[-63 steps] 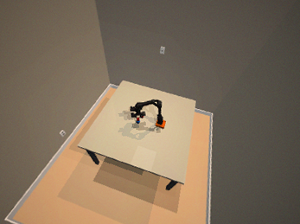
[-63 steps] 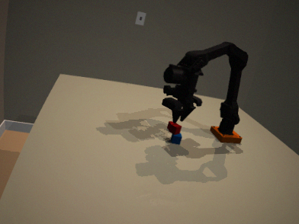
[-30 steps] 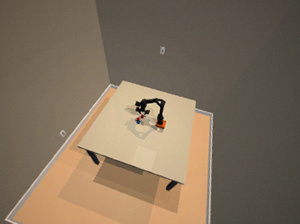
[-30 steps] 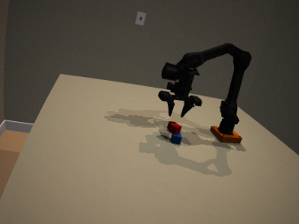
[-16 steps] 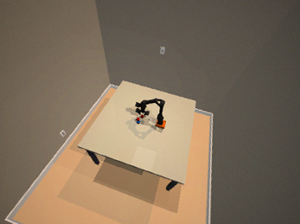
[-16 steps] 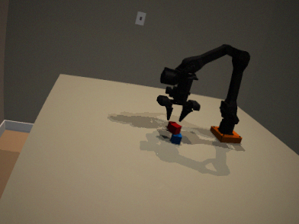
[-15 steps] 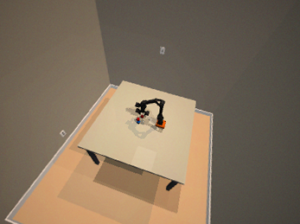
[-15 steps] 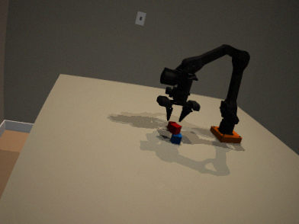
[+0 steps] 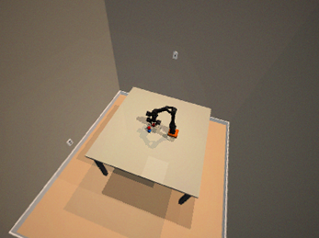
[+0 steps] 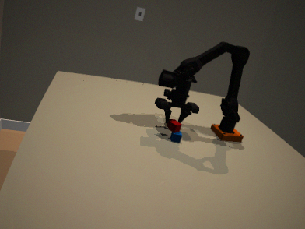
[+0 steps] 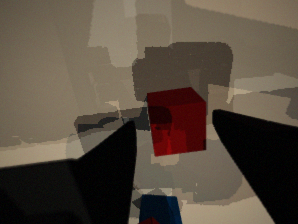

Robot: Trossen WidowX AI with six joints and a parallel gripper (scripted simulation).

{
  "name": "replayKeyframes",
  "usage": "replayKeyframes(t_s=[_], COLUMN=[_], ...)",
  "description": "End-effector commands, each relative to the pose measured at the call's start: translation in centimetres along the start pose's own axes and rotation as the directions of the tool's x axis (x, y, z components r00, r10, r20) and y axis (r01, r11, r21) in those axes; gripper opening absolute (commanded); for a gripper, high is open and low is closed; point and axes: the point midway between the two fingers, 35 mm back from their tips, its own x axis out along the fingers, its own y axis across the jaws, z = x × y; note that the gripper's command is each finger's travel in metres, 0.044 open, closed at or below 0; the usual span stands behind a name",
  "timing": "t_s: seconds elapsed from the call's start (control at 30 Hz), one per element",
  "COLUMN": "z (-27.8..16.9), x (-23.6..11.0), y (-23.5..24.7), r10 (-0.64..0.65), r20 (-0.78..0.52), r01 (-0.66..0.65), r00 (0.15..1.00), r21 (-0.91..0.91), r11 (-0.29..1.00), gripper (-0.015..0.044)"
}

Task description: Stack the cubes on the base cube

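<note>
A loose red cube (image 9: 154, 125) (image 11: 181, 125) lies on the table below and between the fingers, with gaps on both sides in the wrist view. My gripper (image 9: 153, 123) (image 10: 174, 120) (image 11: 173, 121) is open and points down at it. The blue base cube (image 9: 149, 131) (image 10: 176, 137) (image 11: 162, 206) stands on the table beside it. Another red cube (image 9: 148, 127) (image 10: 175, 126) (image 11: 149, 221) rests on top of the blue cube, off to one side. In the exterior view the loose cube is mostly hidden behind the upper red cube.
The arm's orange base (image 9: 173, 133) (image 10: 227, 133) stands on the table (image 9: 119, 139) (image 10: 97, 167), to the right of the cubes in the top and exterior views. The blue cube with its red cube is close to the gripper, at the bottom edge of the wrist view.
</note>
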Motion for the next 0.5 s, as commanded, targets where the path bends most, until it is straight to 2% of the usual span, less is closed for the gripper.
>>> replayKeyframes(t_s=[0.0,0.1,0.47], z=[0.0,0.0,0.0], x=[0.4,0.4,-1.6], y=[-0.1,-0.1,0.3], r10=[-0.006,-0.006,-0.005], r20=[0.001,0.001,0.001], r01=[0.006,0.006,0.005], r00=[1.0,1.0,1.0], r21=[-0.004,-0.004,-0.004], r11=[1.0,1.0,1.0], gripper=[0.0186,0.0107,0.0105])
